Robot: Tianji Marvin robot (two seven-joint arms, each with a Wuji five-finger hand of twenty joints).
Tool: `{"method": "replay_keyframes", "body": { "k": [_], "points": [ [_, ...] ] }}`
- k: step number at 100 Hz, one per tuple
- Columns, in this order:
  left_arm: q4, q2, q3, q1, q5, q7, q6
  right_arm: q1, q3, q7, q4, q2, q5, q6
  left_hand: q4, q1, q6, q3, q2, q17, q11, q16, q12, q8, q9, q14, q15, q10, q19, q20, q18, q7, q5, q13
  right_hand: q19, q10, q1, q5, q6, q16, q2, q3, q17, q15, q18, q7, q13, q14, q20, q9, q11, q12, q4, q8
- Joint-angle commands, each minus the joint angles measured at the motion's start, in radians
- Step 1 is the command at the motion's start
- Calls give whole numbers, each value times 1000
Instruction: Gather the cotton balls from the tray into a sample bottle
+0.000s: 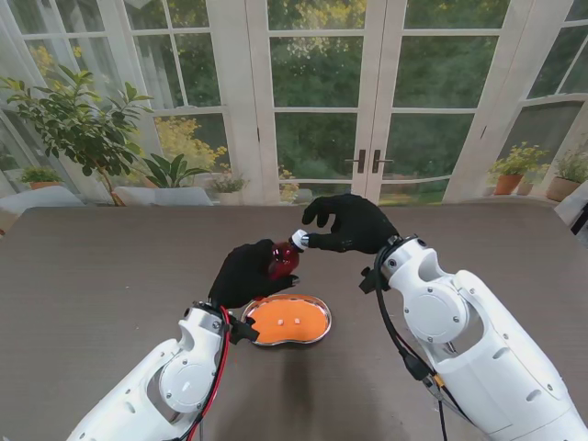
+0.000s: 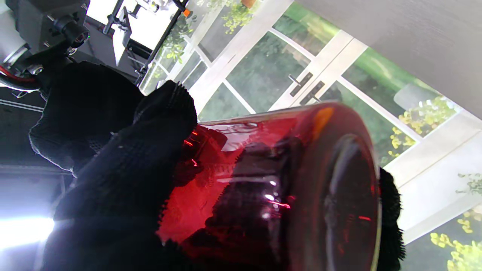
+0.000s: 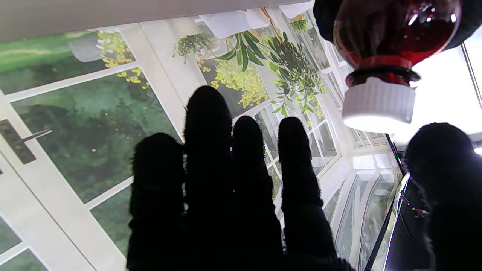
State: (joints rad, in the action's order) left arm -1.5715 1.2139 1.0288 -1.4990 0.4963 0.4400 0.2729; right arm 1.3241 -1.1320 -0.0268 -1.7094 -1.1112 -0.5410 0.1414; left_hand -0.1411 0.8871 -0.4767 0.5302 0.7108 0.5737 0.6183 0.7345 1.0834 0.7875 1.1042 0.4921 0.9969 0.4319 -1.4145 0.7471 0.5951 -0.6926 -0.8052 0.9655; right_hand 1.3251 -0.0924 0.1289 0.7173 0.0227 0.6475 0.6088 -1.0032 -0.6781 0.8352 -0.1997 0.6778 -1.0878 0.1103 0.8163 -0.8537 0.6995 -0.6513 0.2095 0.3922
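Left hand (image 1: 246, 272) grips capped red bottle (image 1: 283, 260) above tray (image 1: 287, 321); right hand (image 1: 354, 223) open at cap (image 1: 299, 240).

table: dark grey-brown top (image 1: 83, 294), matte, reaching back to the glass wall
doors: white-framed french doors (image 1: 367, 101) with two dark handles (image 1: 367, 162) at the centre
left plant: tall leafy shrub (image 1: 78, 119) by the left panes
pots: terracotta pots (image 1: 507, 183) with small yellow-green plants at the far right
outside: dense green trees (image 1: 317, 55) beyond the glass
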Motion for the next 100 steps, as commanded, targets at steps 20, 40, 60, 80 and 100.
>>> {"method": "replay_keyframes", "body": {
  "k": [20,40,60,80,100],
  "points": [
    [-12,-2,4,-3,16,-13,12,-3,26,14,13,-5,-29,19,58,280,204,284,-370,28,47,8,-2,23,67,6,73,-64,-57,-8,-48,-388,-115,79,93,32,-1,130,52,32,81,-108,-67,74,4,57,-106,-47,21,-87,58,-48,-17,74],
    [-9,-3,5,-2,22,-11,17,-2,30,53,24,-14,-22,46,60,280,205,281,-371,28,48,9,-6,23,67,4,73,-64,-56,-9,-49,-389,-114,81,122,52,116,216,91,35,128,-201,-106,105,-2,170,-167,-64,2,-164,75,-63,73,-4],
    [-10,-5,5,-2,26,-17,17,3,24,43,25,-13,10,86,61,281,205,279,-371,28,48,9,-9,22,67,5,72,-65,-56,-10,-50,-388,-114,80,127,67,277,158,132,37,244,-250,-109,106,6,296,-173,-83,-1,-182,69,-59,161,-126],
    [-13,-7,6,-4,30,-20,18,-2,34,36,38,-14,40,122,61,281,206,277,-372,25,49,10,-11,21,68,5,71,-66,-54,-11,-53,-388,-113,79,126,81,378,122,140,38,349,-309,-111,107,15,270,-180,-100,-2,-205,53,-91,148,-162],
    [-17,-8,10,-10,35,-19,18,-8,49,78,56,-22,35,157,61,281,208,275,-373,18,49,11,-13,20,66,4,71,-64,-52,-12,-61,-388,-111,77,129,103,460,140,129,11,535,-360,-134,113,39,117,-197,-125,-11,-210,28,-112,172,-8]
  ]
}}
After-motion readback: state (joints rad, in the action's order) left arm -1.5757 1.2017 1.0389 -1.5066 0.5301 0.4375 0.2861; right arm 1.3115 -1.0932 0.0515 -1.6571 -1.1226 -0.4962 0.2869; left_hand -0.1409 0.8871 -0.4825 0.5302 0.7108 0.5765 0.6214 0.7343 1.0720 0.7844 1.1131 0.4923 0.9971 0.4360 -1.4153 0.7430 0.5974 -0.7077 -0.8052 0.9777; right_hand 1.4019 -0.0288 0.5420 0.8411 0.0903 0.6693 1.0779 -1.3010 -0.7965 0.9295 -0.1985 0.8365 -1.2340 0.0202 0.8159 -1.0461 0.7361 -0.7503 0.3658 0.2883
